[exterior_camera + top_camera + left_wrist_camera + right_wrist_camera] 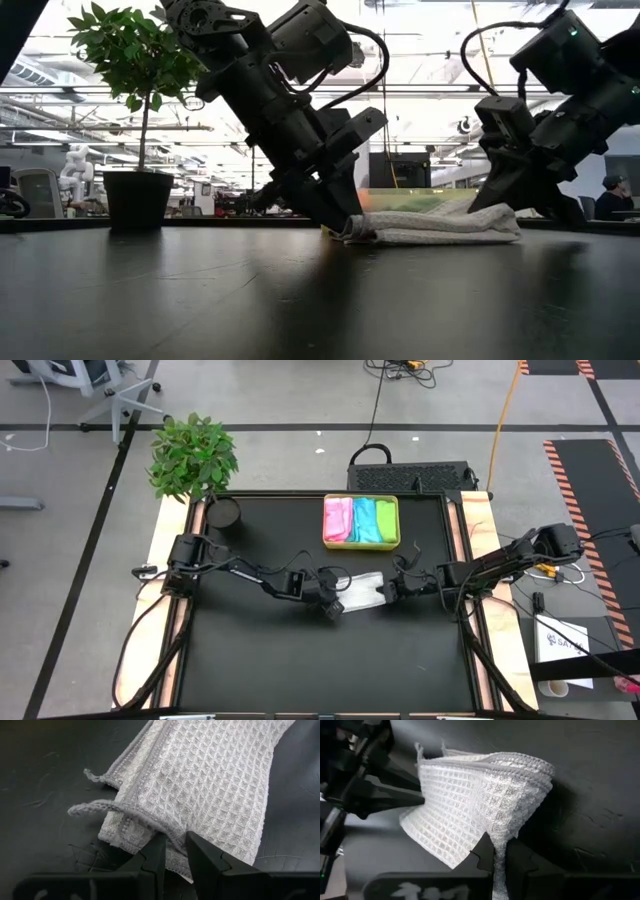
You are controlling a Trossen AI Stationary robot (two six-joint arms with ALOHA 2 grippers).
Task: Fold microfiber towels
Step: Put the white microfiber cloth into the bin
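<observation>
A white waffle-weave microfiber towel lies folded in several layers on the black table, between my two grippers. My left gripper is shut on its left end and my right gripper on its right end. In the low view the towel rests flat on the table, with its right end a little raised. Pink, light blue and lime green towels lie side by side in the yellow-green tray at the far middle. My left gripper pinches the hemmed edge of the folded towel's left end between its two fingers, near a corner, with several layers there. The fingers slant down from the table's left. That end rests on the table. My right gripper pinches the edge of the towel's right end between its two fingers; how many layers, I cannot tell. It slants down from the table's right. This end is raised slightly and the towel bows up in front of the fingers.
A potted plant stands at the far left corner in a dark round pot. Bare black table surface lies on the near side of the towel and to both sides.
</observation>
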